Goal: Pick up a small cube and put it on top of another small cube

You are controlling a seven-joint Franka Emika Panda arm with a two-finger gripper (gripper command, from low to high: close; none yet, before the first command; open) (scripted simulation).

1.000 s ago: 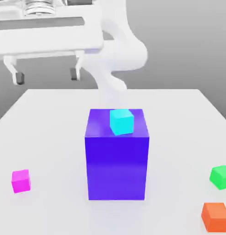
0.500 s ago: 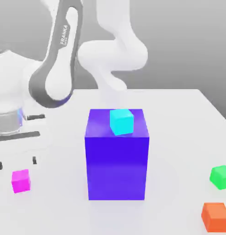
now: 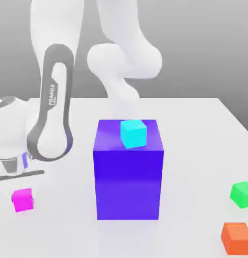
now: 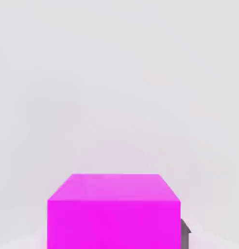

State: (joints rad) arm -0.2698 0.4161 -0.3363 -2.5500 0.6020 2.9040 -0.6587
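The small cube (image 3: pixel 22 200) is bright magenta and rests on the white table (image 3: pixel 196 131) at the exterior view's left. My gripper (image 3: pixel 21 189) has come down over it from above, with the white arm (image 3: pixel 50 121) bent low over that side. In the hand view the small cube (image 4: pixel 114 211) looms close, and a dark fingertip (image 4: pixel 185 232) presses against its side. The gripper is shut on this cube, which still sits on the table.
A big blue-violet block (image 3: pixel 128 174) stands mid-table with a small cyan cube (image 3: pixel 133 133) on top. A green cube (image 3: pixel 242 194) and an orange cube (image 3: pixel 237 238) lie at the exterior view's right, near the front edge.
The hand dropped from high above the table down to the magenta cube at the left, and its fingers closed on the cube. No cube has shifted.
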